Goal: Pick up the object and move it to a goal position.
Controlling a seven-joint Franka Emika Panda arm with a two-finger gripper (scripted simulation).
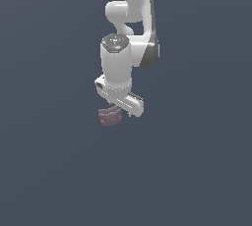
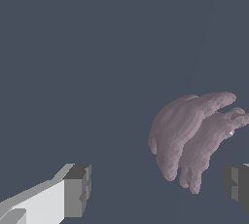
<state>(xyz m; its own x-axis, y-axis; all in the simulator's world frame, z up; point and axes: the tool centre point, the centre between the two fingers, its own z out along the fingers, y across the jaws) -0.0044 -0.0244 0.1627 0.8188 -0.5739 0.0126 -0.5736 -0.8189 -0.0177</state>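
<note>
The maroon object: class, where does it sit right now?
In the exterior view, the maroon object lies just below the gripper, toward that view's left; the wrist view shows it off-centre between the open fingers.

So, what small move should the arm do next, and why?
Probably shift sideways to centre over the object, then descend. In the wrist view the gripper is open and the object sits near one finger, not midway between them.
</note>
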